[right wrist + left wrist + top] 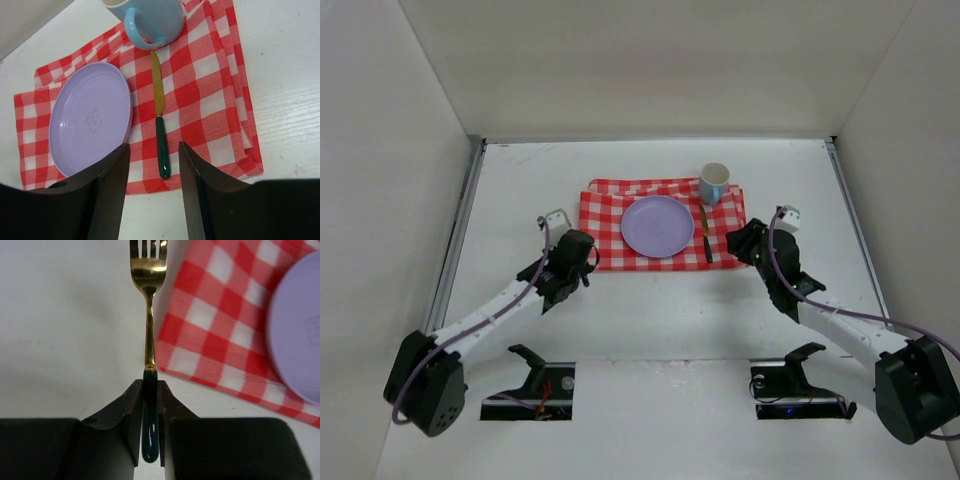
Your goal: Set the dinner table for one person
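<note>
Well, I had the left fingers [150, 390] closed tight on the dark green handle of a gold fork [148, 315]. Its tines pointed straight away from the wrist. From the wrist camera the fork sat over bare white just beside the left edge of the red-and-white checked cloth [220, 315], and I could not tell whether it touched down.

The right fingers [154, 147] stood partly open with nothing between them, near the right front part of the cloth.

The surface [520, 200] stretched out under both arms, running between thin side rails to the back wall, with the cloth lying on it in the middle, toward the far side. On the cloth I saw a lilac plate [658, 226] at the centre. A gold knife [160, 135] with a green handle lay just to its right, and a pale blue mug [714, 183] stood upright at the far right corner, beyond the blade's tip.
</note>
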Controlling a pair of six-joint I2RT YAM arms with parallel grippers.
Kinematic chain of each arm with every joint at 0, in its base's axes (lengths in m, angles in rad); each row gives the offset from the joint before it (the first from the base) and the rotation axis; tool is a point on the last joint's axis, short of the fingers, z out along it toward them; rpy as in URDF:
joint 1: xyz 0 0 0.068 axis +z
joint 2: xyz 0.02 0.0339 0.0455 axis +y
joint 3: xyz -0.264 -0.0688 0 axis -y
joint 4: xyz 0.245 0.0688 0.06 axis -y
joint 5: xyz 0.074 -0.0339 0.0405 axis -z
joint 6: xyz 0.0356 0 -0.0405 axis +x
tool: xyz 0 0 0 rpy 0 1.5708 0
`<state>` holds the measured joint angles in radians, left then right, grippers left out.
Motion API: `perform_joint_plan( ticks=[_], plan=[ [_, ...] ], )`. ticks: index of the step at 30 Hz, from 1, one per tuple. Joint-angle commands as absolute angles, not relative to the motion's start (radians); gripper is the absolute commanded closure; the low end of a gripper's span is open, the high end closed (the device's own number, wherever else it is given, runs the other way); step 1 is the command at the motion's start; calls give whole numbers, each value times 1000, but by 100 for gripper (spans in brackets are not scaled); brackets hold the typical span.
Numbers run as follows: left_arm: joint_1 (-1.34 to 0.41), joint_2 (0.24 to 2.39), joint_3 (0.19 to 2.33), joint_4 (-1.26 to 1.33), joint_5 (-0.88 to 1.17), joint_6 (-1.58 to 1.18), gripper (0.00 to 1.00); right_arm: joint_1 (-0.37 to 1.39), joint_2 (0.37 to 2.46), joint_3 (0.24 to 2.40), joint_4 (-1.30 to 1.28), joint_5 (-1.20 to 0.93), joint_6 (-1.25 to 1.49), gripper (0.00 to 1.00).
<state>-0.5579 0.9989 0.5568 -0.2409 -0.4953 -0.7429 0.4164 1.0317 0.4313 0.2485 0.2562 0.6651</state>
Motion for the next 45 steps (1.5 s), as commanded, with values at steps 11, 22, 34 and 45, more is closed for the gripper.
perform_joint_plan(
  ticks=[11,22,34,45],
  plan=[
    [-581,1472,920,-40,-407,-512,98,462,1072,488,324,308,632,50],
    [-558,1681,1058,-87,-371,-454,98,470,1092,491,327,310,624,49],
    [-541,1779,1106,-109,-348,-410,96,473,1083,495,322,310,623,49],
    [-551,1789,1094,-123,-357,-397,87,478,1089,495,324,310,623,49]
  ],
)
